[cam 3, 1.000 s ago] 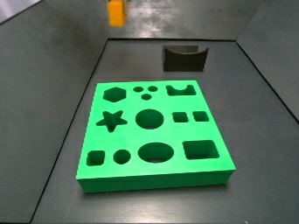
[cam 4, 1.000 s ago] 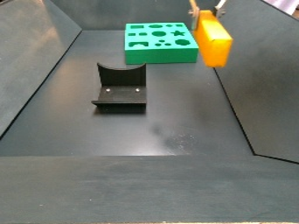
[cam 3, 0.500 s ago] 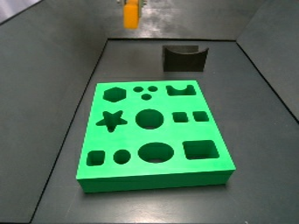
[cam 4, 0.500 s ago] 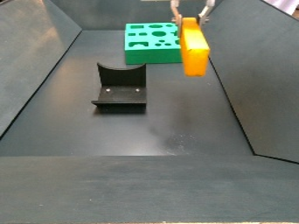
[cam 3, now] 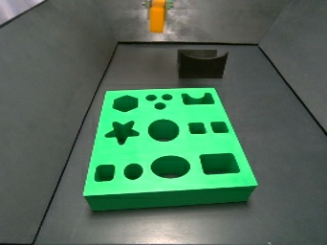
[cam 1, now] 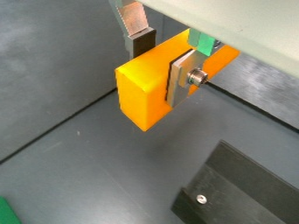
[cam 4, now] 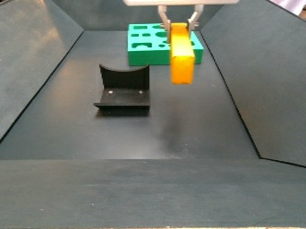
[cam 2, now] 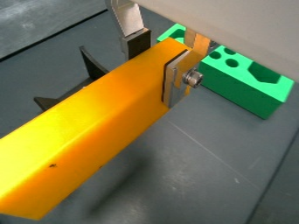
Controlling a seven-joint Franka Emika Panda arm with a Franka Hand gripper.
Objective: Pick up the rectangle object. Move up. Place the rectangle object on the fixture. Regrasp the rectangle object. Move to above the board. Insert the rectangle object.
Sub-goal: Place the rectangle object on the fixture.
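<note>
The gripper (cam 4: 180, 20) is shut near one end of the rectangle object (cam 4: 181, 55), an orange block that hangs roughly level in the air. In both wrist views the block (cam 1: 146, 87) (cam 2: 93, 131) sits clamped between the silver fingers (cam 1: 181, 77) (cam 2: 174, 79). In a side view, block (cam 3: 157, 16) and gripper (cam 3: 157, 5) are high at the back, left of the dark fixture (cam 3: 202, 63). The fixture (cam 4: 123, 89) stands bare on the floor. The green board (cam 3: 166, 144) (cam 4: 146, 40) lies flat, its cut-outs unfilled.
Grey sloping walls (cam 4: 42, 54) enclose the dark floor (cam 4: 180, 125). A corner of the board (cam 2: 239, 77) and part of the fixture (cam 1: 239, 188) show below the block in the wrist views.
The gripper has carried the block sideways through the air, from near the side wall toward the middle of the bin, closer to the line of the fixture. It stays shut on the block.
</note>
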